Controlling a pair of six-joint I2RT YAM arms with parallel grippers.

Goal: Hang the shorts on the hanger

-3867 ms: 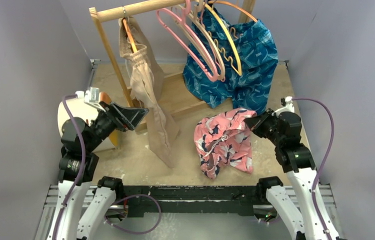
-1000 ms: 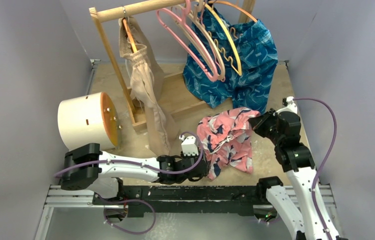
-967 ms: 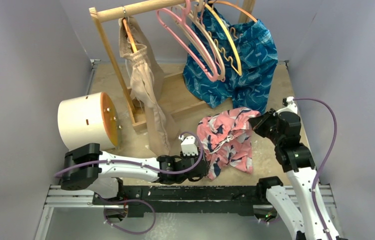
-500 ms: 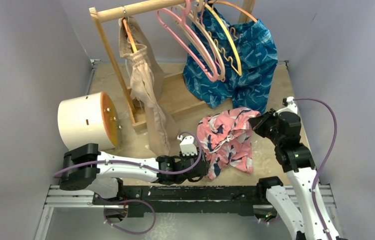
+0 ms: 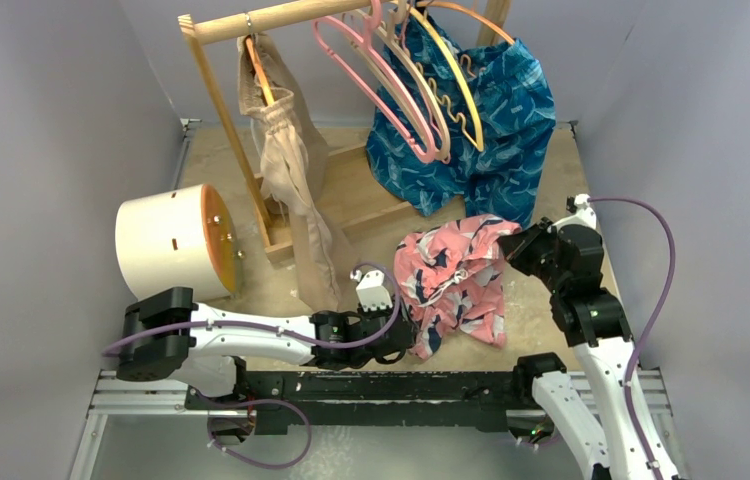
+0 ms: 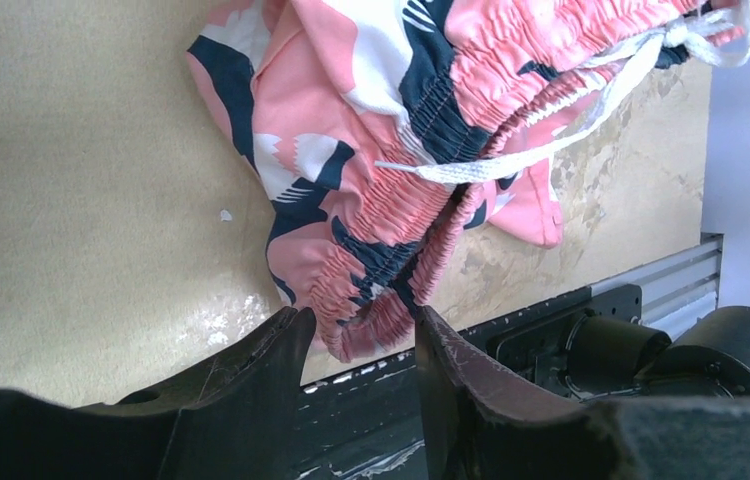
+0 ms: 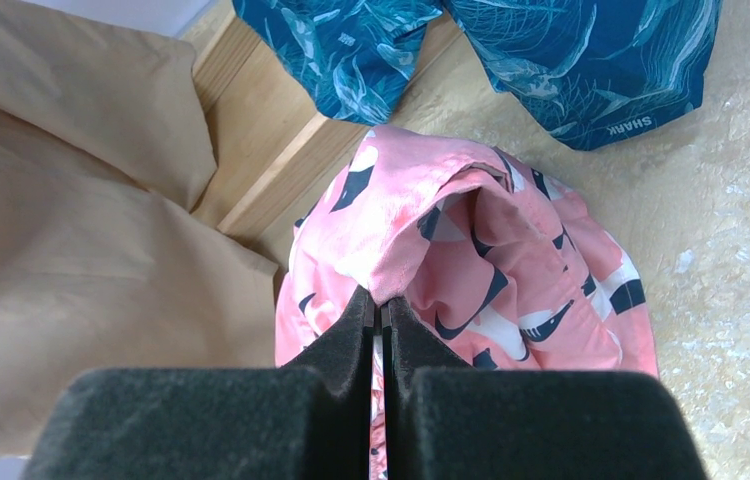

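The pink shorts [image 5: 456, 275] with navy and white print lie crumpled on the table right of centre. My right gripper [image 5: 507, 245] is shut on a fold at their far right edge, seen pinched in the right wrist view [image 7: 379, 300]. My left gripper [image 5: 408, 338] lies low at the near edge. It is open, its jaws on either side of the gathered waistband [image 6: 371, 300] with the white drawstring [image 6: 571, 120] beyond. The pink hanger [image 5: 376, 85] hangs on the wooden rail [image 5: 271, 18] at the back.
Beige shorts [image 5: 296, 190] hang from the rail's left end on an orange hanger. Blue patterned shorts [image 5: 481, 130] hang at the right with beige and yellow hangers [image 5: 446, 80]. A white cylinder [image 5: 166, 245] lies at the left. The black frame rail [image 6: 551, 330] borders the near edge.
Since the oldest frame my left arm has swung from the left side down to the near edge at the shorts' near corner. Over the last second it crept slightly left. The right gripper kept its hold.
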